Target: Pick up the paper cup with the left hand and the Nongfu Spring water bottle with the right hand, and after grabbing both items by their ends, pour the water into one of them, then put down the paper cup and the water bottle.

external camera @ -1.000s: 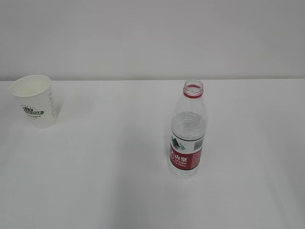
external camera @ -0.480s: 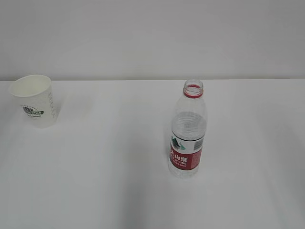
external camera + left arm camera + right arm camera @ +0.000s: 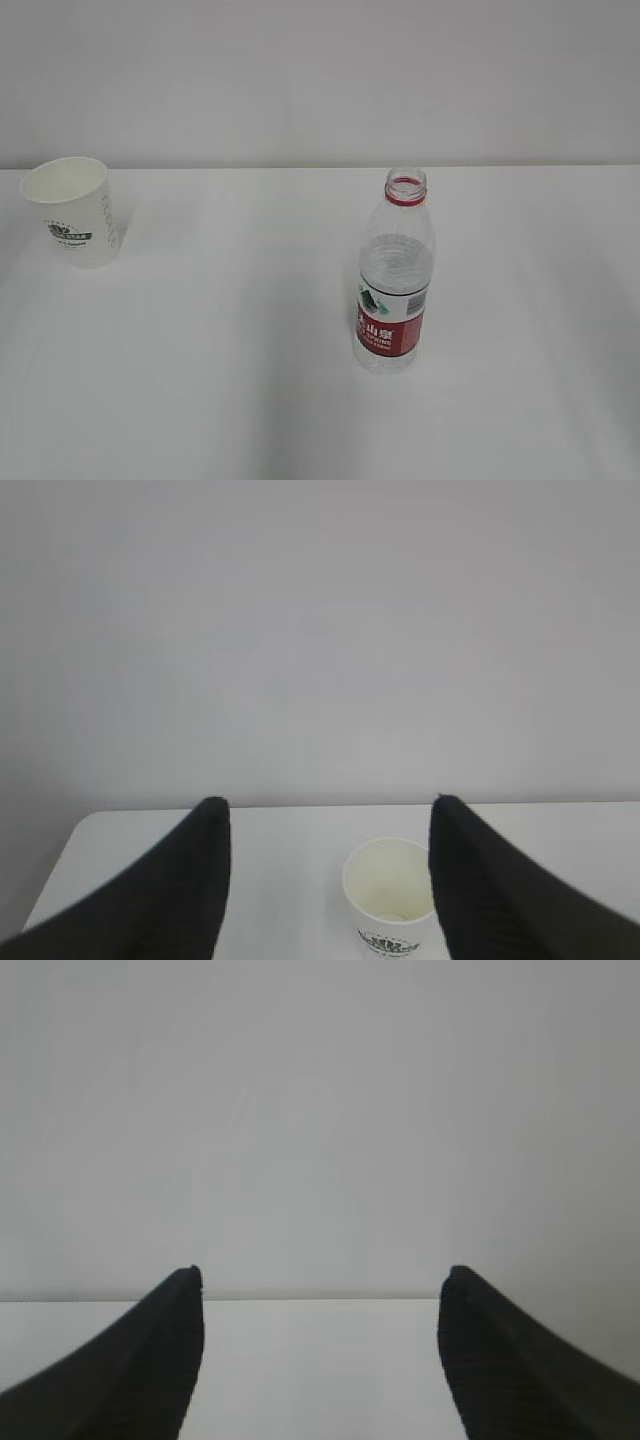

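One white table (image 3: 200, 380) filled the lower part of the exterior view, with a plain pale wall (image 3: 320, 80) behind it. On the table stood two things, well apart from each other. The larger was one Nongfu Spring water bottle (image 3: 393, 275), upright, uncapped, right of the middle, with a red neck ring and a red, white and green label; clear water (image 3: 397, 262) showed inside it, its level near the shoulder. The smaller was one paper cup (image 3: 72, 211), upright, near the far left corner of the table, its dark logo and grey vertical text facing the camera.

Neither arm showed in the exterior view. In the left wrist view the left hand (image 3: 328, 825) had its two black fingers (image 3: 205, 880) spread wide with nothing between them; the cup stood beyond them on the table, close to the finger at the right of the picture. In the right wrist view the right hand (image 3: 320, 1295) also had two fingers (image 3: 170, 1350) spread wide, gripping nothing, with only table and wall ahead.
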Motion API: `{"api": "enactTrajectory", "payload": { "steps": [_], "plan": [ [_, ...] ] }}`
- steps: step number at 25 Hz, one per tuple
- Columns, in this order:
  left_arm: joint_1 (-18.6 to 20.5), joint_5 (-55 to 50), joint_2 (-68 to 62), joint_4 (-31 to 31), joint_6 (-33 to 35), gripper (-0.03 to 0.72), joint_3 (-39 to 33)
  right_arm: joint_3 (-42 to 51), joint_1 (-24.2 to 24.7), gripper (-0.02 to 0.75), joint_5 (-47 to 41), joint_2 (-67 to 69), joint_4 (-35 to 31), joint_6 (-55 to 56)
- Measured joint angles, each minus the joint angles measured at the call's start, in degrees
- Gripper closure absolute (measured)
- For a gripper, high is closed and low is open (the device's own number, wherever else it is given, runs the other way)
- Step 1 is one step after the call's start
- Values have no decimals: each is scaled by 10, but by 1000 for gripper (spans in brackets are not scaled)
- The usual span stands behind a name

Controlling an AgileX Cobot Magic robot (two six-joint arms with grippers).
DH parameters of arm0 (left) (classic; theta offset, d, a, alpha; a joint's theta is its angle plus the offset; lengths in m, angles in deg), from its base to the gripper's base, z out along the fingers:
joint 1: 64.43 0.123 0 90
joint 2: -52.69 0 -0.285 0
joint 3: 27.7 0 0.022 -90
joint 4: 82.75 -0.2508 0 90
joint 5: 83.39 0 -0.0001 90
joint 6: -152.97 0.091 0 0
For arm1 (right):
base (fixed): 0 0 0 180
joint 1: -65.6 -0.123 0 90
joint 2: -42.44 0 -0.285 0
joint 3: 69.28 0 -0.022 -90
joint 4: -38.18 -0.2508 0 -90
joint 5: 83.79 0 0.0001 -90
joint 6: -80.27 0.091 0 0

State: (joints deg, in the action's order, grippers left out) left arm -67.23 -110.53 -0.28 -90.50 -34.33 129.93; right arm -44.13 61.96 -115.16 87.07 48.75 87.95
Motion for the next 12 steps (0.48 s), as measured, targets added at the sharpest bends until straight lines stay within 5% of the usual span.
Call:
{"api": "enactTrajectory", "payload": {
  "steps": [12],
  "plan": [
    [0, 21, -42, -15, 0, 237, 0, -24, 0, 188, 62, 95, 22, 2]
  ]
}}
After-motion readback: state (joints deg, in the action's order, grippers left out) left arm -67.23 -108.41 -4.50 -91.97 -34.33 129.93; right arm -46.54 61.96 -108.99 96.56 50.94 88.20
